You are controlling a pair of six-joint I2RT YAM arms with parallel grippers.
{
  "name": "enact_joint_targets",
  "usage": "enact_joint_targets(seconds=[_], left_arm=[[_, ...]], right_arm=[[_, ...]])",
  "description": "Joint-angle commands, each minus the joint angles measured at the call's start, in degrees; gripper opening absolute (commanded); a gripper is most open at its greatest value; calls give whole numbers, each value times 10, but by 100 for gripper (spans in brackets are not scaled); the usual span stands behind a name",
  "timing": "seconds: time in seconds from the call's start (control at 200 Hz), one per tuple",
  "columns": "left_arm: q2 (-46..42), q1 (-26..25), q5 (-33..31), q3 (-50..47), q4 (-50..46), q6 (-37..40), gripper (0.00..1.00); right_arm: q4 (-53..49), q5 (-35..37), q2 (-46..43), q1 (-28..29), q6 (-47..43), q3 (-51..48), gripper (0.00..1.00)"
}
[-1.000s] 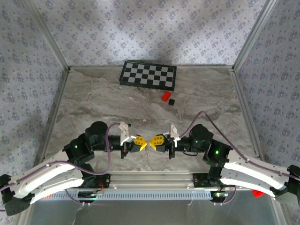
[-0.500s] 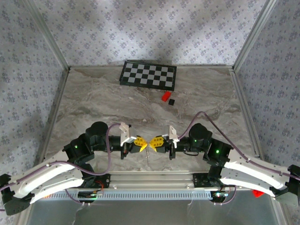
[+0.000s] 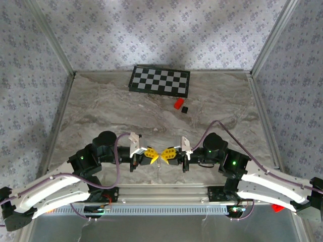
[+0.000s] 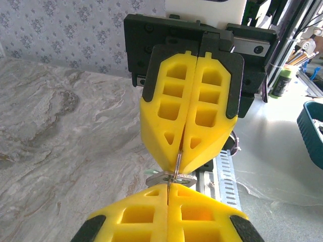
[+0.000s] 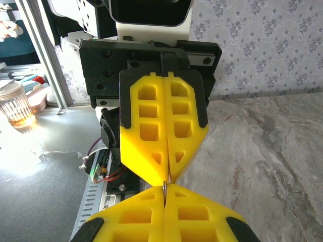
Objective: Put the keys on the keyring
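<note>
From above, your left gripper [image 3: 153,156] and right gripper [image 3: 166,154] meet tip to tip, both squeezed shut. From the left wrist, the right one pinches the keyring [image 4: 178,160] wire, and the key [image 4: 162,177] lies flat across it, just at your left tips.

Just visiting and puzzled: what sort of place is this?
Probably a lab test booth: two robot arms fixed to a marble-look table, patterned walls boxing it in, and a checkerboard at the back.

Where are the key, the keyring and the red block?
key [image 4: 160,178], left wrist view, its flat silvery left end
keyring [image 4: 178,159], left wrist view, the wire just above the key
red block [image 3: 178,104], top external view, its top face
</note>
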Motion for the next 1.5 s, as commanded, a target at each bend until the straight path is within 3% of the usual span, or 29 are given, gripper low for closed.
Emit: enact_joint_targets(seconds=[0.0, 0.755, 1.499], left_arm=[[-6, -2, -1, 23, 53, 6, 0], [-1, -4, 1, 30, 57, -9, 0], [-8, -4, -4, 23, 83, -37, 0]], right_arm=[[-22, -33, -5, 12, -12, 10, 0], [-33, -11, -18, 41, -72, -1, 0], [-38, 68, -51, 74, -128, -27, 0]])
